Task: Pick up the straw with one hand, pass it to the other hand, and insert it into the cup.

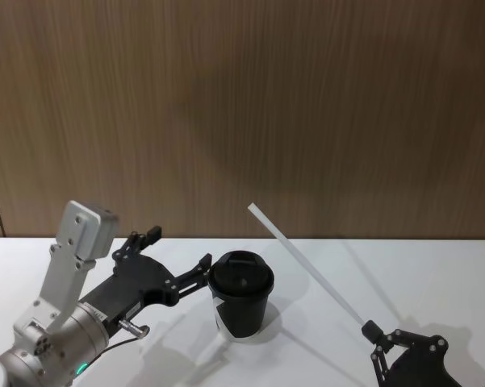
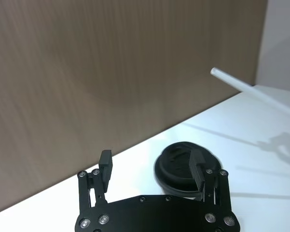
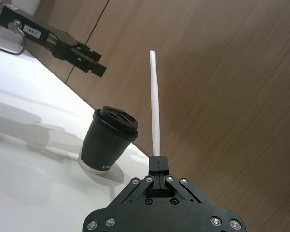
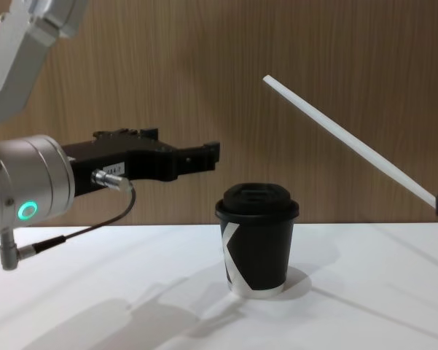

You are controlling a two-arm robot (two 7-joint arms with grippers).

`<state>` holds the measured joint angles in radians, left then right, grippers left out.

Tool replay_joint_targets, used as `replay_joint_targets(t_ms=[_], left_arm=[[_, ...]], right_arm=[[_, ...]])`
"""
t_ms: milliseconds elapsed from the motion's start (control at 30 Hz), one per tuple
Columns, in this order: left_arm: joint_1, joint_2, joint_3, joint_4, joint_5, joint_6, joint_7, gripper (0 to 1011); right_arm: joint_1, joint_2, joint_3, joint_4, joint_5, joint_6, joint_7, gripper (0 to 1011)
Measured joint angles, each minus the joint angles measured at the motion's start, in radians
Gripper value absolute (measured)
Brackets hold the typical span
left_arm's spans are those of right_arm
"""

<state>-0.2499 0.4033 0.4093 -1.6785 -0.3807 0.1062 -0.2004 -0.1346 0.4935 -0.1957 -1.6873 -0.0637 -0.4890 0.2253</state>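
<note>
Left side: the left gripper [image 1: 177,248], on its silver wrist with the green ring lit, hangs over the white table [image 1: 436,274]. It sits higher than the lid and reaches across toward the middle. Its fingers are spread wide with nothing between them. I read that as readiness to grip the cup, with the opening turned toward it.

Centre: the cup [image 1: 242,294] stands upright on the table with its dome lid on, just beside the nearer left finger. I see no contact between them. It is the final target and looks untouched.

Right of centre: the straw [image 1: 307,262] is in the air and slanted. Its free tip is high, above the cup and slightly toward the right, and its low end runs down toward the right edge. None of it is in the lid.

Right side: the right gripper [image 1: 375,334] is well above the table, clamped tight on the very bottom end of the straw. Pinching the end probably leaves most of the length bare.

Judgement: the pickup is done. Taking hold of the cup comes next, and insertion has not begun.
</note>
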Motion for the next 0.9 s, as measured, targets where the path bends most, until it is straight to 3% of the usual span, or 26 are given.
replay_joint_targets(t_ms=[633,900], left_arm=[[-0.04,0.003,-0.04,-0.008,-0.303,0.199,-0.239,1000],[-0.064,-0.013,-0.027,0.02,-0.371,0.235,-0.306,1000]], right_arm=[[0.0,-0.001,0.0,0.0,-0.002,-0.003,0.0,1],[0.0,-0.001,0.0,0.0,-0.002,-0.003,0.0,0]])
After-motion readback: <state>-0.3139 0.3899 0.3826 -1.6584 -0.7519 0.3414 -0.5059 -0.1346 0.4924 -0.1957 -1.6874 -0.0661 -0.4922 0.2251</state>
